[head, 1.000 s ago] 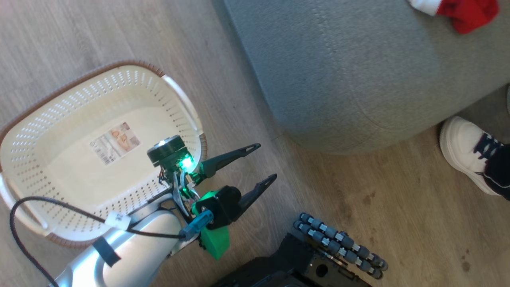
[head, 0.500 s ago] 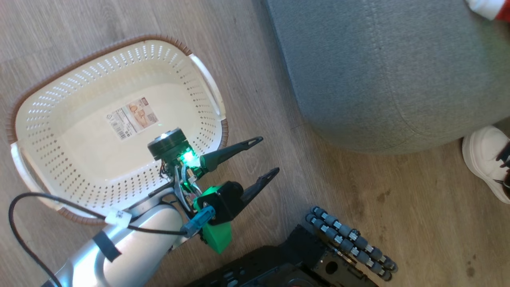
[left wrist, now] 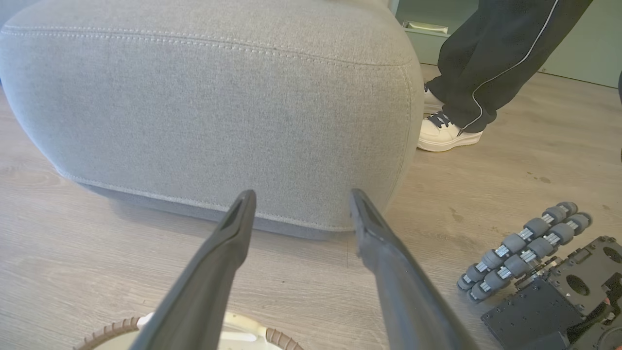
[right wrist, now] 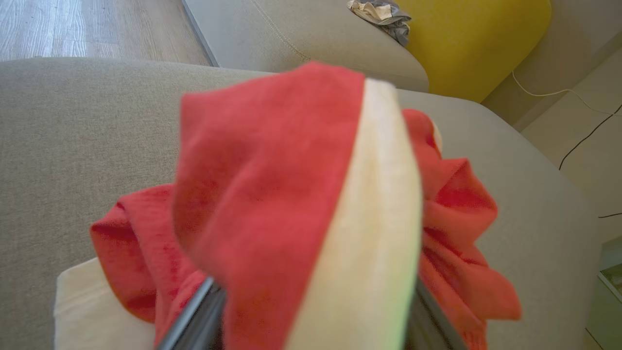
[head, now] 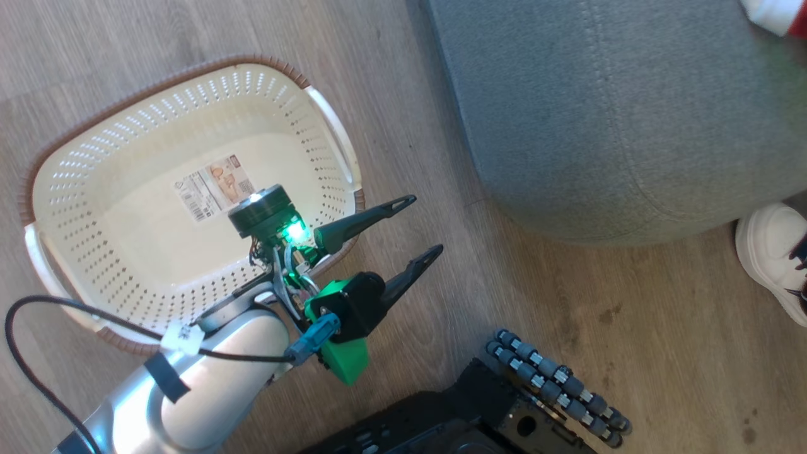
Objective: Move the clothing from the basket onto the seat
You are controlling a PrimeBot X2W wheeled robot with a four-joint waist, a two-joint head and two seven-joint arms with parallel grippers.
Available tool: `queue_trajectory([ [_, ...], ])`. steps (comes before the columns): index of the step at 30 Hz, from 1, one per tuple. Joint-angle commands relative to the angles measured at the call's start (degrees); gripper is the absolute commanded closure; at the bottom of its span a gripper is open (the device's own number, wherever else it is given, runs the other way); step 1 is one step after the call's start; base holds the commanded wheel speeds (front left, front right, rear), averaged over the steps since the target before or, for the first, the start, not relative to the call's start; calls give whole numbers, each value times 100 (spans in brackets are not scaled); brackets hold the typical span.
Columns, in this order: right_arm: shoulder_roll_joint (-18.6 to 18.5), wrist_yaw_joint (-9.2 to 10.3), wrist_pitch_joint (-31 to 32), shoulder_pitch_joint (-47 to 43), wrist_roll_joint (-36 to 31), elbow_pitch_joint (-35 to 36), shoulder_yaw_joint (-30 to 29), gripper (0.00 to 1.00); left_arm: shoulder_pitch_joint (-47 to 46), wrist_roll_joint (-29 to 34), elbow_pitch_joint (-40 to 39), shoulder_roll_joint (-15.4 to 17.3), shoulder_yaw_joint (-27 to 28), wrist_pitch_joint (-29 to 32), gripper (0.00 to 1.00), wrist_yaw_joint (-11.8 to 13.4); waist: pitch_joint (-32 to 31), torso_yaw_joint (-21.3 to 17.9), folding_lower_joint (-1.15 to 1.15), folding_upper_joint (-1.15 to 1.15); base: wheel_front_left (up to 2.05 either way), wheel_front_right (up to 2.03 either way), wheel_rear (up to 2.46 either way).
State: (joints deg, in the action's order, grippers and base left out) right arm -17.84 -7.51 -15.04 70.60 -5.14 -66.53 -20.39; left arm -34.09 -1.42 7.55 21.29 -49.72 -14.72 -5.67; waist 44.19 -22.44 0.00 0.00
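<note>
One garment (right wrist: 272,194) drapes the parted right gripper (right wrist: 311,313) above the seat (right wrist: 73,136); lift away slowly. Parted left gripper (head: 423,226) hangs beside the seat.

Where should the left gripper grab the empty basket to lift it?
Probably the white side handle of the basket, the one nearest the left gripper, coming down from above. It is a narrow bar along the rim, slim enough for the open jaws to straddle.
</note>
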Motion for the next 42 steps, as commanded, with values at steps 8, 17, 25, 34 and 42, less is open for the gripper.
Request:
queue_trajectory([
  [8,-83,2,4,-141,-91,393,298,0,87,52,-148,-175,-65,-28,0,36,-404,-193,0,0,0,0,0],
  [17,-116,2,4,-292,75,604,751,0,250,-35,-63,-326,-92,-28,0,96,-995,-399,0,0,0,0,0],
  [25,-414,2,4,-661,406,1257,1360,0,453,-155,19,-596,-40,-28,0,177,-1715,-369,0,0,0,0,0],
  [34,-642,2,4,-1514,1110,2873,2156,0,800,-317,5,-898,344,-28,0,332,-2537,1,0,0,0,0,0],
  [42,-713,2,4,-2345,1514,3946,2730,0,1141,-369,-16,-1155,811,-28,0,463,-3090,585,0,0,0,0,0],
])
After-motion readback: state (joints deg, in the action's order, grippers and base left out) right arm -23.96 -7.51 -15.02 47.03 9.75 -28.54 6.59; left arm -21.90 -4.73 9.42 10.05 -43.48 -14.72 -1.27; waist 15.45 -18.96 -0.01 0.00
